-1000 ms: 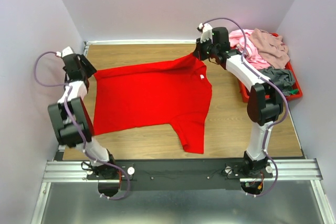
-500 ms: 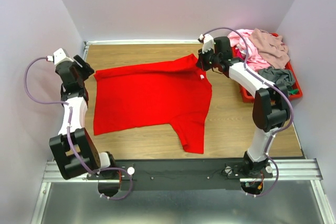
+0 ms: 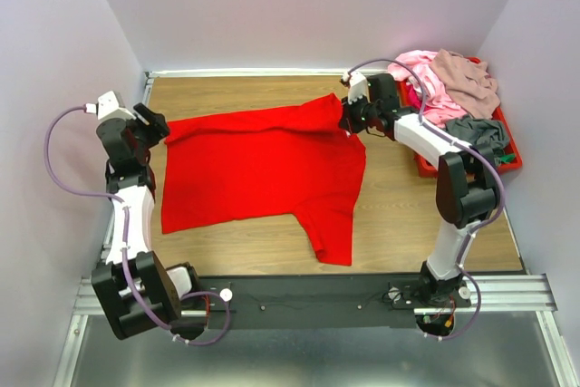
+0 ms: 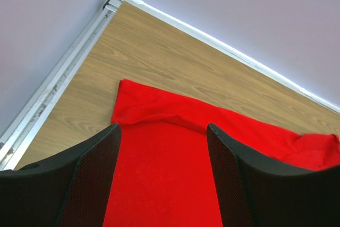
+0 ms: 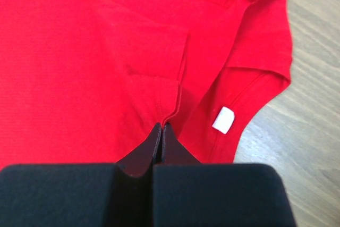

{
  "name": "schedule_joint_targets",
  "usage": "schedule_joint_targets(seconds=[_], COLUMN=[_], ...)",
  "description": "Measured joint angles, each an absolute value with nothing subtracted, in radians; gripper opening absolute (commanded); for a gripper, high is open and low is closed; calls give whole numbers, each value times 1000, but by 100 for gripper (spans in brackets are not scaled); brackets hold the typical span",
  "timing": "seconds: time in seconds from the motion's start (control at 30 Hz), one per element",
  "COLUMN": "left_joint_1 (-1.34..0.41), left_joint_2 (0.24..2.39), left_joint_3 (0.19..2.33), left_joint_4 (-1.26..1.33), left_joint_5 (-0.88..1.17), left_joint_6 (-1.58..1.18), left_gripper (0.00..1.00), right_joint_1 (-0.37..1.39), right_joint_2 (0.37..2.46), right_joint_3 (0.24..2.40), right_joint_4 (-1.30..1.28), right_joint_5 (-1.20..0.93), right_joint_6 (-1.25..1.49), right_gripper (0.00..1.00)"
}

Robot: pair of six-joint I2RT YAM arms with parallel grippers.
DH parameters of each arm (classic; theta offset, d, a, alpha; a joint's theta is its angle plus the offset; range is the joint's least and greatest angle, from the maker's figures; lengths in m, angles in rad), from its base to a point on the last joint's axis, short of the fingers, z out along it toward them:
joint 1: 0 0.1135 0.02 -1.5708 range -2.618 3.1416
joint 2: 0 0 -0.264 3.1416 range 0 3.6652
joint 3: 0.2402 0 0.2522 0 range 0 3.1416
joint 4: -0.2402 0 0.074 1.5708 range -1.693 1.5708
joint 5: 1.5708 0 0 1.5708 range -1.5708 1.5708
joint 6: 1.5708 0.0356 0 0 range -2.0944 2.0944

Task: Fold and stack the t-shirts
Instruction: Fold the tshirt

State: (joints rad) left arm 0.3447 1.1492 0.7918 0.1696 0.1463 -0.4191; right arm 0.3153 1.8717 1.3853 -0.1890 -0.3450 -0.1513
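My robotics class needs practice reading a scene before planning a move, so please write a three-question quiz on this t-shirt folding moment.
1. True or false: the right fingers are shut on a fold of the red t-shirt.
2. Where do the other t-shirts lie? A. heaped in the red tray at the right; B. stacked folded on the red t-shirt; C. spread flat in front of the tray.
3. Fill in: the left fingers stand ____ above the red t-shirt's corner.
Key: 1 true; 2 A; 3 open.
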Motion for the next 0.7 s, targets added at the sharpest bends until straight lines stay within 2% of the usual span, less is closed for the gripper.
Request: schedule_joint_targets(seconds=[0.7], left_joint_1=[315], left_joint_2=[1089], left_joint_3=[742], left_joint_4=[146], left_joint_5=[215], left_joint_6=[-408], left_gripper=[73], right_joint_1=[315], right_joint_2=[1851], right_joint_3=[1328], right_joint_4=[-218], right_joint_5=[-465], right_joint_6=[-223], right_gripper=[2])
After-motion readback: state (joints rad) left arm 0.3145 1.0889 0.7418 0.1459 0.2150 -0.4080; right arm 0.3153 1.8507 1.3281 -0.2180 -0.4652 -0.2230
